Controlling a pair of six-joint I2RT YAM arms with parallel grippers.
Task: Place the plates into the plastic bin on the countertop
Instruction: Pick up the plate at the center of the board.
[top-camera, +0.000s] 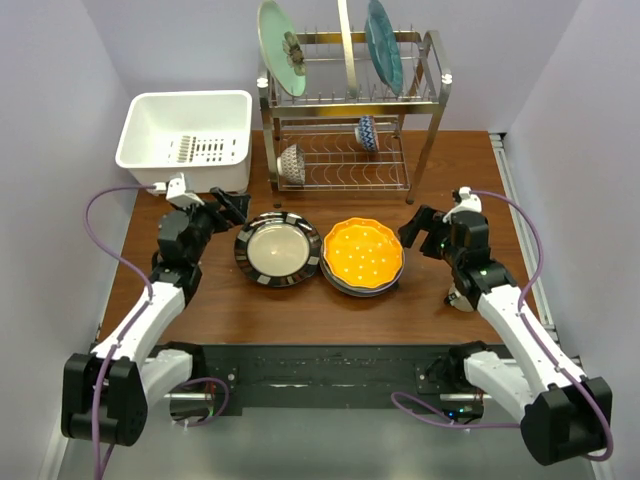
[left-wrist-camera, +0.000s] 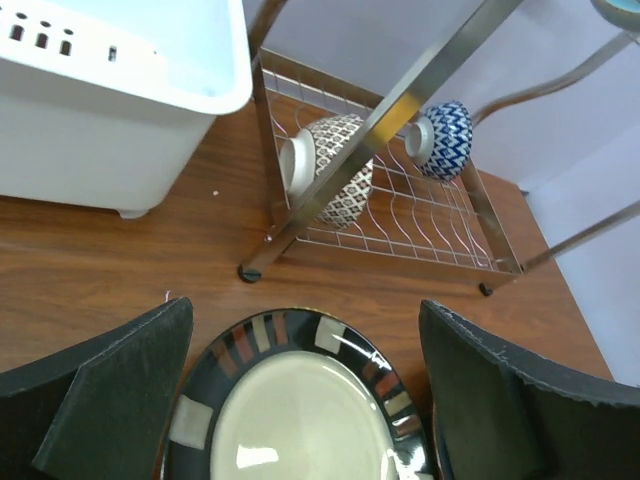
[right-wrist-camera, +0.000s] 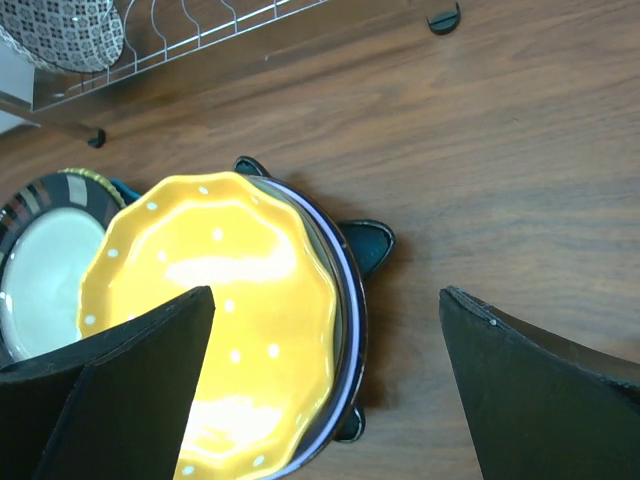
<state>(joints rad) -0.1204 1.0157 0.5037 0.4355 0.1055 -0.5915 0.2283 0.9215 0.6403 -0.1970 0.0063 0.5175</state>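
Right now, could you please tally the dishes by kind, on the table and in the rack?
Table plates: 4 (striped, orange, lavender, dark star)
Rack plates: 3 (green, cream, teal)
Rack bowls: 2 (brown, blue)
Total: 9 seen; stacks may hide more.

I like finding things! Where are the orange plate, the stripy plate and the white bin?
orange plate (top-camera: 364, 250): top view, on its dotted middle.
stripy plate (top-camera: 278, 249): top view, on its cream centre.
white bin (top-camera: 148, 126): top view, on its inner left wall.

Wide-spread jaws frame the orange scalloped plate (right-wrist-camera: 215, 320) atop a lavender-rimmed plate (right-wrist-camera: 352, 300).
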